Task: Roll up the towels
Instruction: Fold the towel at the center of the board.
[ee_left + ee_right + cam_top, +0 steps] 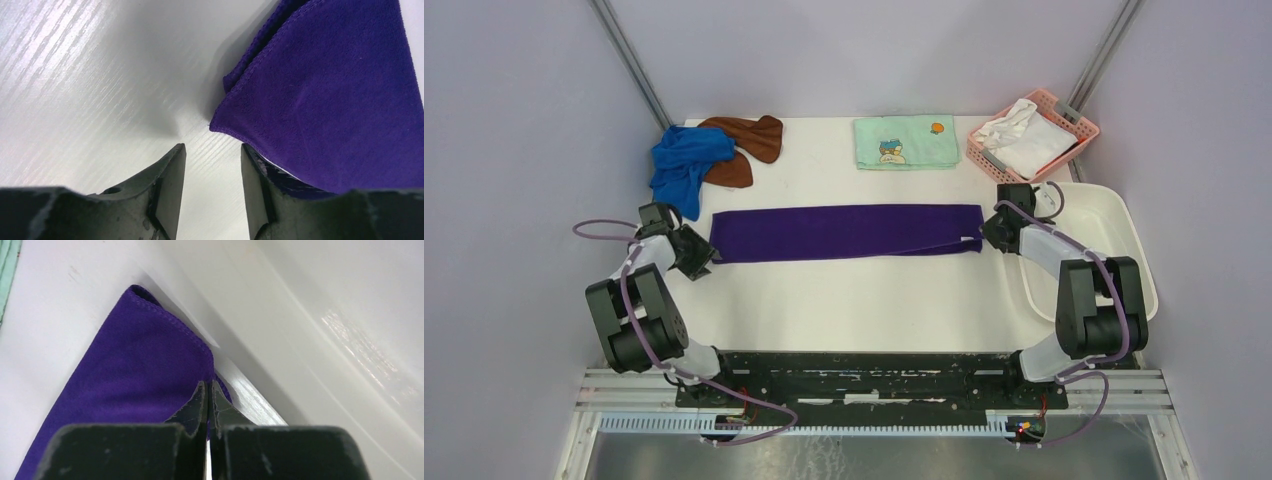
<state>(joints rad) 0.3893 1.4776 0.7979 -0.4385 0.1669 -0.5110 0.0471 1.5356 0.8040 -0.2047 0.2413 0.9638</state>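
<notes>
The dark purple towel (844, 232) lies folded into a long flat strip across the middle of the table. My left gripper (696, 255) is at its left end, open, with only bare table between its fingers (212, 146). The towel's corner (325, 90) lies just ahead of the gap between the fingertips, and the towel runs on beneath the right finger. My right gripper (986, 235) is at the strip's right end. Its jaws (207, 382) are shut, their tips pinched on the towel's corner (135, 370). The royal blue towel (682, 165) and the rust-brown towel (749, 140) lie crumpled together at the back left.
A pale green cartoon-print towel (904, 142) lies flat at the back centre. A pink basket (1079, 125) holding a white cloth (1024, 138) stands at the back right. A white tub (1124, 230) sits along the right edge, its wall (325, 340) close beside my right gripper.
</notes>
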